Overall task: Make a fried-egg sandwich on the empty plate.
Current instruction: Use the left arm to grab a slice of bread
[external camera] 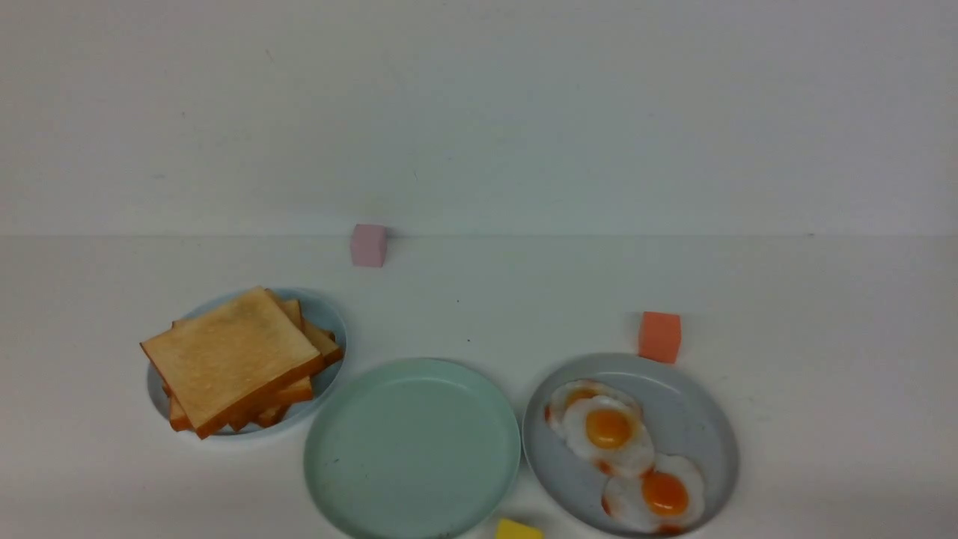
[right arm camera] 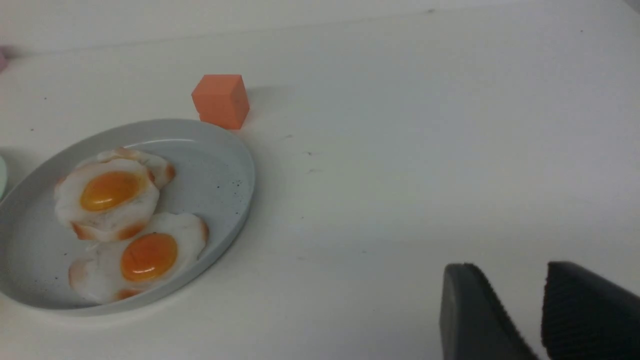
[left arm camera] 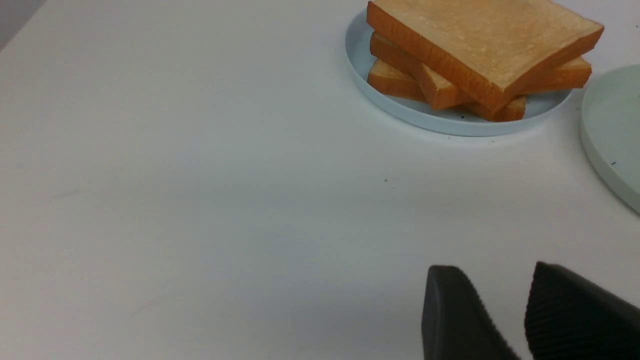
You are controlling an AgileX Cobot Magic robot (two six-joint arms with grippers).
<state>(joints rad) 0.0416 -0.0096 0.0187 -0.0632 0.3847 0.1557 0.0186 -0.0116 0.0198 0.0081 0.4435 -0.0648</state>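
The left fingers (left arm camera: 450, 310) are parted with nothing between them, over bare white desk (left arm camera: 200, 200), well apart from the pile of square golden toast slices (left arm camera: 480, 40) on the round pale blue plate (left arm camera: 425, 117). The right fingers (right arm camera: 475, 315) are likewise parted and empty, well apart from the round grey-blue plate (right arm camera: 220, 170) carrying three white, orange-yolked fried eggs (right arm camera: 110, 195). The round mint-green plastic plate (external camera: 412, 449) lies bare at the near centre, between the other two; nothing has yet been stacked on it. The slices are piled askew, so a lower one could be dragged off with the top one. The eggs overlap, so several might be lifted together. The small orange cube (external camera: 659, 337), just beside the egg plate's far rim, could be knocked — and a light plate may be pushed aside.
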